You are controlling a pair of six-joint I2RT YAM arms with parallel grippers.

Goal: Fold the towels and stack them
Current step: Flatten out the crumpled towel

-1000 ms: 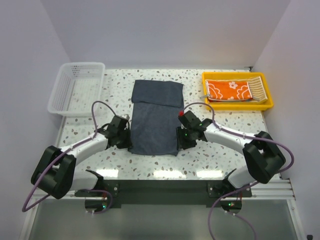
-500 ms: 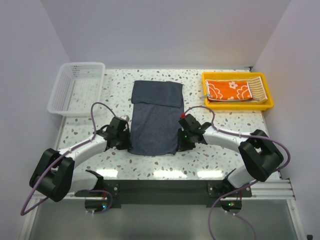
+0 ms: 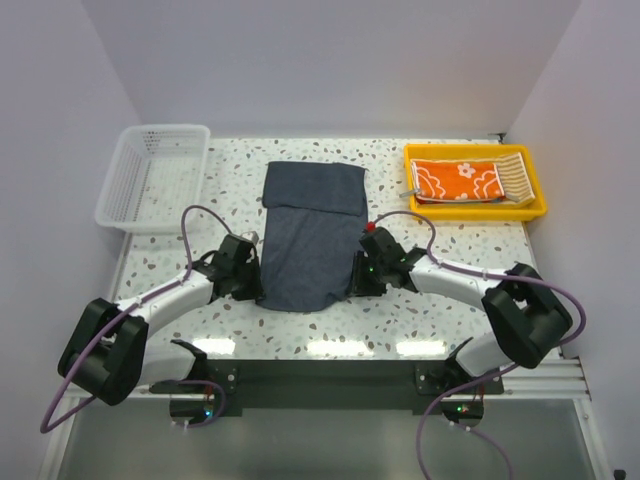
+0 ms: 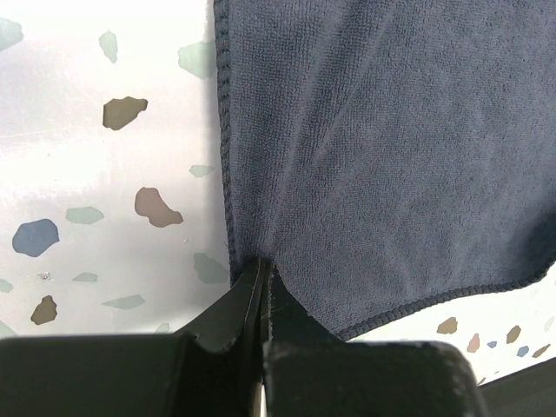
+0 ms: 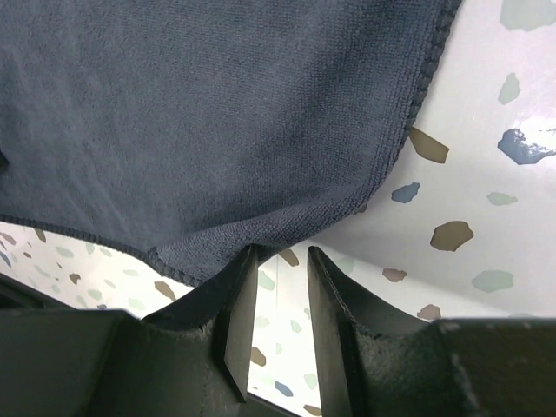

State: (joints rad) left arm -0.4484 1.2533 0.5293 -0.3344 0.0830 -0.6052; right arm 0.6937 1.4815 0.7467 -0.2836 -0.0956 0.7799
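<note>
Terrazzo table (image 3: pixel 230 180): dark towel (image 3: pixel 310 240) flat, long axis running near-to-far.

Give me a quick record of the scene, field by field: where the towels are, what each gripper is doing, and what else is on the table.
dark towel: spread at the centre of the table, with a fold line across its far part
left gripper: jaws shut on dark towel's left edge, near its near corner
right gripper: jaws apart at the near-right corner, table showing between them
yellow tray: far right, holds orange towel and striped towel
white basket: far left
</note>
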